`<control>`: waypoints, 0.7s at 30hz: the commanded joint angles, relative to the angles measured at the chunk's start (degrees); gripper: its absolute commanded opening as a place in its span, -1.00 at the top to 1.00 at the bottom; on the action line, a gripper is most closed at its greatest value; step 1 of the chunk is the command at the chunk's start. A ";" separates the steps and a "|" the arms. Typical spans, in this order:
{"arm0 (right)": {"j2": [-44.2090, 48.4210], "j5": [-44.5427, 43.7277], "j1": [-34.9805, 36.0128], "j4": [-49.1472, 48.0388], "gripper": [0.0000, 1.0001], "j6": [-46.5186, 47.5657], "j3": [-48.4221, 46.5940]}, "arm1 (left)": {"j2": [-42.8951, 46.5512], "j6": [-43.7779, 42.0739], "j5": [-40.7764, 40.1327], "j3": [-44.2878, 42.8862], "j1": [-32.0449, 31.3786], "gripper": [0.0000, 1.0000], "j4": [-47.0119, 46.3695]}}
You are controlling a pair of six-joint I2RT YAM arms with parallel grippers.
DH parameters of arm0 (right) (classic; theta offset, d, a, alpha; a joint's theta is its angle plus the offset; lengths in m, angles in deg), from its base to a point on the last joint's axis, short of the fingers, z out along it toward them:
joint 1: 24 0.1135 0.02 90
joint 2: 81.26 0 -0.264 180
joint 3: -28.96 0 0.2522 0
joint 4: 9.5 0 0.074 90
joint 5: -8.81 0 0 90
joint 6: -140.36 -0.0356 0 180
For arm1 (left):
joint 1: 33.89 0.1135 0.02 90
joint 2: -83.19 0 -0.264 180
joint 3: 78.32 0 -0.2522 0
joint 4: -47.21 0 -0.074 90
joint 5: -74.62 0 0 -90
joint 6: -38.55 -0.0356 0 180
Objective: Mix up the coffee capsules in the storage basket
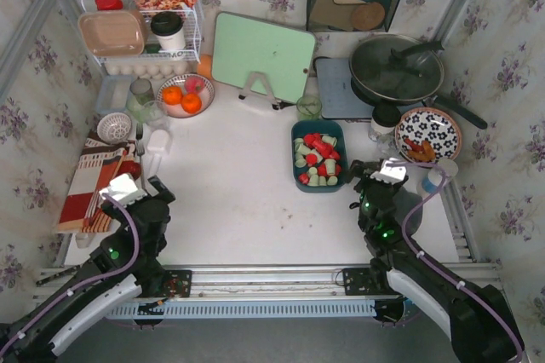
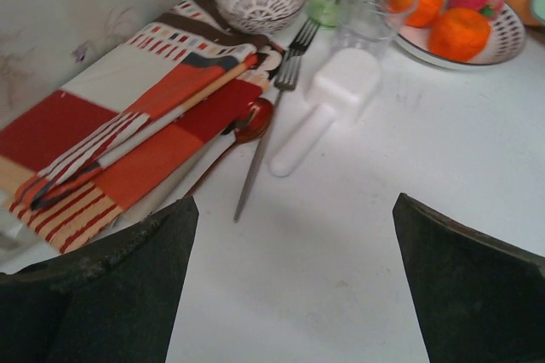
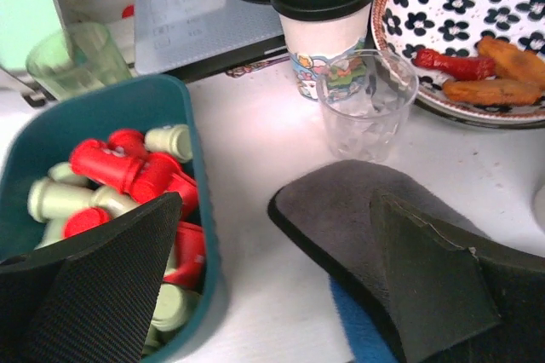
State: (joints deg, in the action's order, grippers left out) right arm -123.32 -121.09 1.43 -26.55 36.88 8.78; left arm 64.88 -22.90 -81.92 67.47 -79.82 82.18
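Observation:
The dark teal storage basket point(image 1: 295, 158) stands right of the table's middle, filled with red and pale green coffee capsules point(image 1: 319, 158). My right gripper point(image 1: 364, 174) hovers just right of it, open; in the right wrist view one finger hangs over the basket's wall point(image 3: 200, 235) and the capsules point(image 3: 128, 167), while the gripper point(image 3: 277, 197) holds nothing. My left gripper point(image 1: 149, 188) is far off at the near left, open over bare table point(image 2: 295, 199), with nothing between its fingers.
By the left gripper lie a striped folded cloth point(image 2: 128, 133), a fork point(image 2: 289, 73), a red spoon point(image 2: 254, 120) and a white scoop point(image 2: 328, 103). A clear cup point(image 3: 366, 107), a lidded paper cup point(image 3: 324, 22), a flowered plate point(image 3: 460, 5) and a grey pad point(image 3: 358, 210) crowd the right gripper.

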 commanded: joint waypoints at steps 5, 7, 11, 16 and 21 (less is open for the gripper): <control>-4.34 4.65 0.05 -20.66 -1.00 18.29 7.82 | -3.82 6.83 -0.88 -3.83 0.14 -0.99 5.37; -8.04 2.49 0.00 -25.37 -1.00 19.20 8.67 | -5.82 4.82 1.89 -4.34 0.14 -0.98 3.78; -14.97 3.43 -0.32 -29.11 -1.00 21.41 6.52 | -9.53 2.29 5.88 -5.95 0.14 -0.98 2.24; -28.94 3.20 -0.51 -42.72 -1.00 25.66 4.25 | -11.44 1.17 8.61 -6.71 0.14 -0.99 1.99; -40.43 5.41 -1.11 -62.23 -1.00 27.99 5.08 | -10.35 0.90 8.88 -6.00 0.19 -0.99 1.53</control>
State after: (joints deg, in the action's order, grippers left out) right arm -157.31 -117.00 0.69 -68.05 61.36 13.48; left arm 53.80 -21.04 -73.90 61.30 -79.66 85.57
